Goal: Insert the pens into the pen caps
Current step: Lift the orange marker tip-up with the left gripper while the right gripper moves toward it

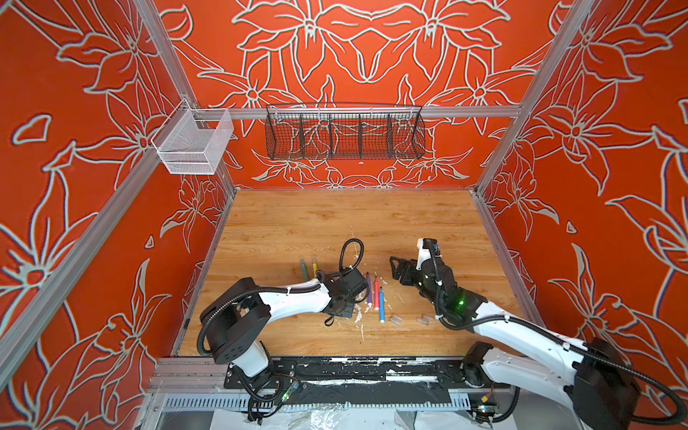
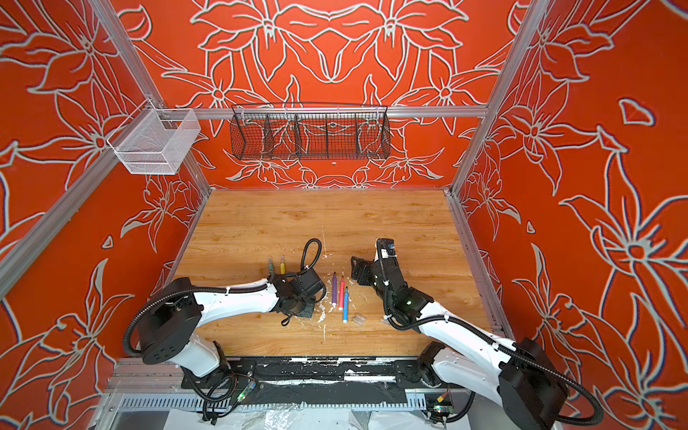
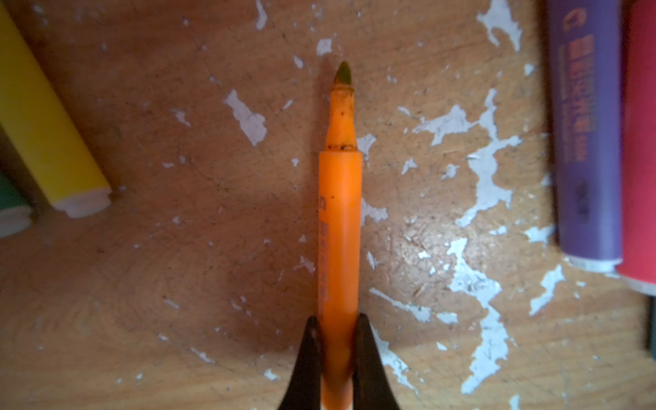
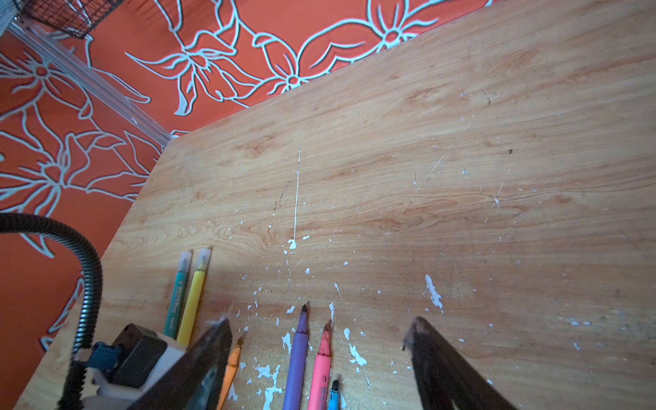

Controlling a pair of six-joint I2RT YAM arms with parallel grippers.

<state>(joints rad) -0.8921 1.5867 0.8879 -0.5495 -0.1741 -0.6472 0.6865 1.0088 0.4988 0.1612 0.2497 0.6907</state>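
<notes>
Capping of the orange pen (image 3: 340,227), judged the step in hand. Note the left pincer (image 3: 337,317) clamped on the rear of that barrel, with the bare felt tip pointing away from the jaws over white paint flecks (image 3: 482,170) on the desk (image 1: 335,223). Cannot tell from the wrist view about any lift off the wood. Note the right pincer (image 4: 322,321) spread wide and gripping nothing, hovering above the desk just beyond the tips of the purple pen (image 1: 369,288) and the pink-red pen (image 1: 376,296), with the blue pen (image 1: 381,307) beside them, all three lying uncapped. Find four loose pen caps (image 1: 395,319) in a top view, toward the front of the desk, to the right of the blue pen and close by the right arm. Count the green pen (image 4: 177,294) and the yellow pen (image 4: 193,294) as likely done, each wearing a clear cap.

To do it well: raise the orange pen straight up and keep it level, clear of its neighbours. Bring the right pincer down to the nearest cap, pinch gently across the closed end, and leave the mouth free. Expect slipping from smooth clear plastic. Line up mouth and tip on one axis before pushing. Mind the long overhang ahead of the rear grip, likely to wobble. Push slowly, straight along the barrel, up to the shoulder.
</notes>
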